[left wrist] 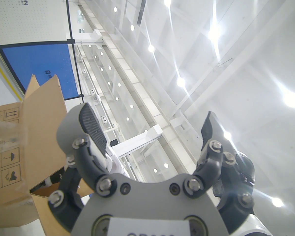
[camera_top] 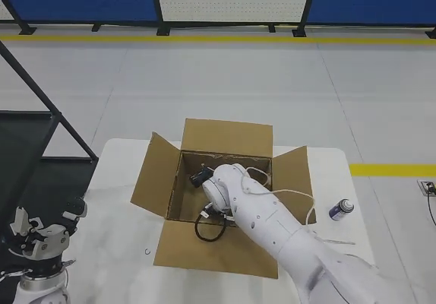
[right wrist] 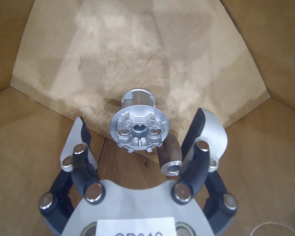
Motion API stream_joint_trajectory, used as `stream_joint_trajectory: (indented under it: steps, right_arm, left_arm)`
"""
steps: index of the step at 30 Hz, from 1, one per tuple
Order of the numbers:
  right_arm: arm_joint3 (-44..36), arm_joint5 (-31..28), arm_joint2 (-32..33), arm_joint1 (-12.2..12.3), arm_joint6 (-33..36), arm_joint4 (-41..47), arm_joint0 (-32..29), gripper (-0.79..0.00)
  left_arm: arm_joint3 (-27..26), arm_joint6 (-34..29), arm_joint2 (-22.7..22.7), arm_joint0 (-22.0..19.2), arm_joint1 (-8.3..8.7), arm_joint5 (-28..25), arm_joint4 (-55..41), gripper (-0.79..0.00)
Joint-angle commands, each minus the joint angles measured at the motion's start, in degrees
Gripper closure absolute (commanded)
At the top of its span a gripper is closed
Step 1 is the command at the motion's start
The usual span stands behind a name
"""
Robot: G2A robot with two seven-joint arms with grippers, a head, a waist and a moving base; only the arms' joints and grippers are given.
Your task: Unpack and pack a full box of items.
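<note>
The open cardboard box stands in the middle of the white table, with all four flaps folded outward. The right arm reaches down into it. The right gripper hangs low inside the box, its fingers spread wide apart and closed on nothing. Between them, on the box floor, lies a round metal part with a ribbed flange facing the camera and a short hub behind it. A brown cylinder with a metal end lies against the part's rim, just beside one finger; I cannot tell whether it touches that finger. Scuffed bare cardboard lies beyond them. A can lies on the table to the right of the box, apart from it. The left gripper is at the near left, by the table's left edge and well apart from the box. In the left wrist view, the left gripper points up at the ceiling, its fingers spread and empty, with a box flap at its side.
</note>
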Motion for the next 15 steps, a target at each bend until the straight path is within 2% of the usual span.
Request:
stream_joint_trajectory:
  steps: [1,2,9,15]
  right_arm:
    - [1.4,0.7,0.0,-0.7,-0.1,0.1,0.2,-0.028]
    - [2.0,0.2,0.2,-0.9,-0.3,0.4,0.2,0.000]
    - [5.1,-0.2,0.8,-2.3,-2.0,0.4,1.3,0.000]
    - [5.0,1.0,2.7,-1.8,-4.5,0.5,2.4,0.000]
  left_arm:
    - [0.0,0.0,0.0,0.0,0.00,0.0,0.0,-0.785]
    - [0.0,0.0,0.0,0.0,0.00,0.0,0.0,-0.785]
    - [0.0,0.0,0.0,0.0,0.00,0.0,0.0,-0.785]
    - [0.0,0.0,0.0,0.0,0.00,0.0,0.0,-0.785]
